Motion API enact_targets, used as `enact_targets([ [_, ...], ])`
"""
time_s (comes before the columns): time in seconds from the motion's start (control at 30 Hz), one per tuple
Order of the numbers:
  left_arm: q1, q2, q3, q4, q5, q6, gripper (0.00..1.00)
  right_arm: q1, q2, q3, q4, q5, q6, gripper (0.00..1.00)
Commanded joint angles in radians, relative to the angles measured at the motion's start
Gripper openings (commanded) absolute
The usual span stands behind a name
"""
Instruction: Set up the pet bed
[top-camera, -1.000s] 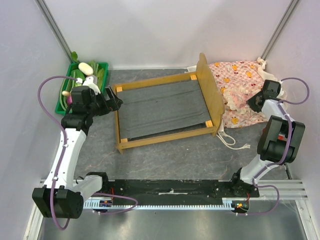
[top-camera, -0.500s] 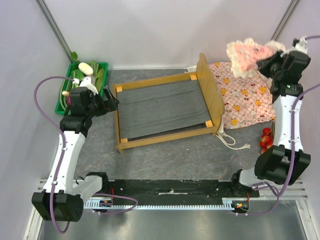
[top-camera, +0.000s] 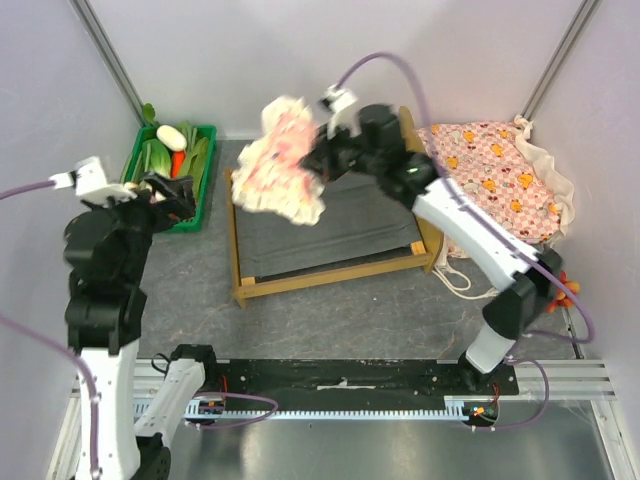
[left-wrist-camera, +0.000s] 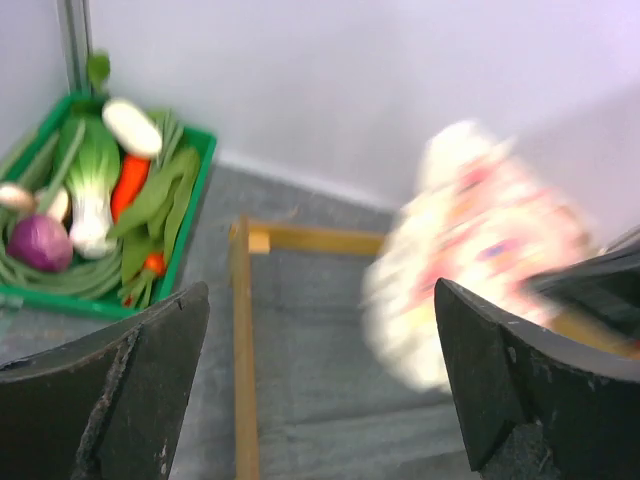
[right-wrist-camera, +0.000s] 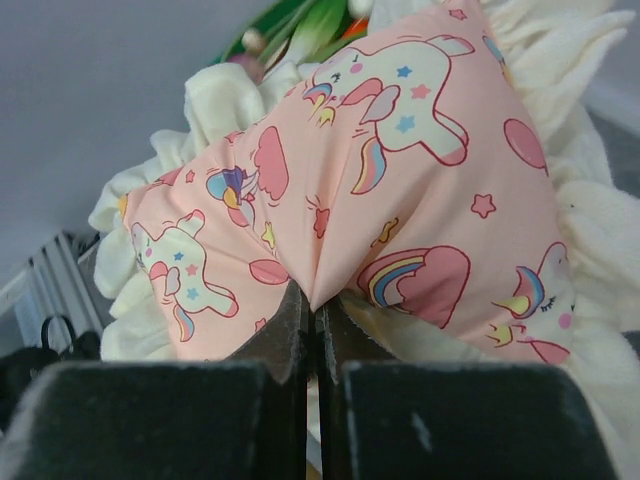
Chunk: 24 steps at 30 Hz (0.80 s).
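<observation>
Swung over from the corner, the right hand (top-camera: 316, 160) grips a frilled pillow (top-camera: 280, 168), the pet bed (top-camera: 335, 235) beneath it; the left hand (left-wrist-camera: 320, 375) gapes wide.

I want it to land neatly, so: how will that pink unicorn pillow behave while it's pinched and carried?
Probably floppy: the pillow creases into a fold where the right gripper pinches it, and its frills hang loose. Likely light, since a thin pinch of fabric carries it above the pet bed. It may land crumpled rather than flat.
</observation>
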Motion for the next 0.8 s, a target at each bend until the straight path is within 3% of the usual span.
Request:
enact_targets([
  [0.0,0.008,-0.056,0.112,-0.002,-0.011,-0.045,0.99,0.169,0.118,-0.008,0.048,0.05,-0.058,0.0],
  [0.23,0.006,-0.091,0.169,-0.061,-0.049,-0.054,0.99,0.38,0.311,0.049,0.215,0.047,-0.023,0.0],
  [0.7,0.006,-0.108,0.177,-0.078,-0.043,-0.057,0.99,0.523,0.693,0.377,0.24,0.088,0.02,0.0],
  [0.77,0.006,-0.107,0.176,-0.081,-0.043,-0.054,0.99,0.538,0.717,0.382,0.266,0.107,0.03,0.09],
])
